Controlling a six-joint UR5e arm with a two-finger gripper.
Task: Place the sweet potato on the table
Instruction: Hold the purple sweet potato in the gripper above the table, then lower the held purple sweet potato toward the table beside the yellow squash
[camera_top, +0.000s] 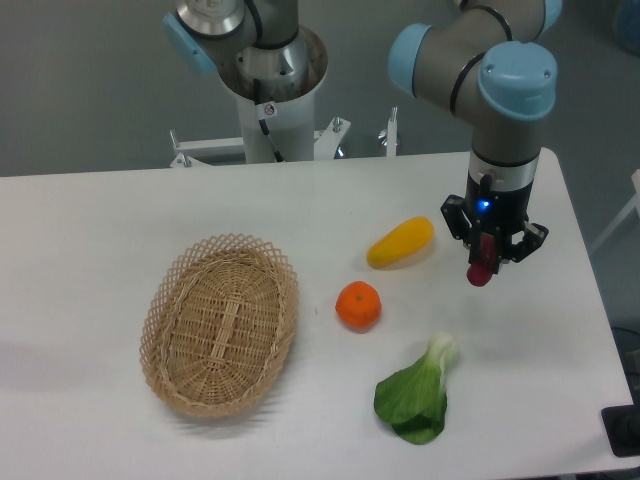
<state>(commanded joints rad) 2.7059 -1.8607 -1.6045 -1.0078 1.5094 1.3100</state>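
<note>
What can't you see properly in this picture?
- Sweet potato: only its reddish tip shows; the gripper covers the rest.
- Whether the tip touches the table: cannot tell from this fixed camera.
- Dark object, bottom right: cut off by the edge.
- Robot base: cut off at the top.

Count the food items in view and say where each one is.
4. Sweet potato in the gripper; yellow vegetable, orange and leafy green on the table. The basket looks empty.

One each — basket (220, 322), orange (358, 305), yellow vegetable (400, 243), leafy green (415, 395), probably sweet potato (480, 274).
</note>
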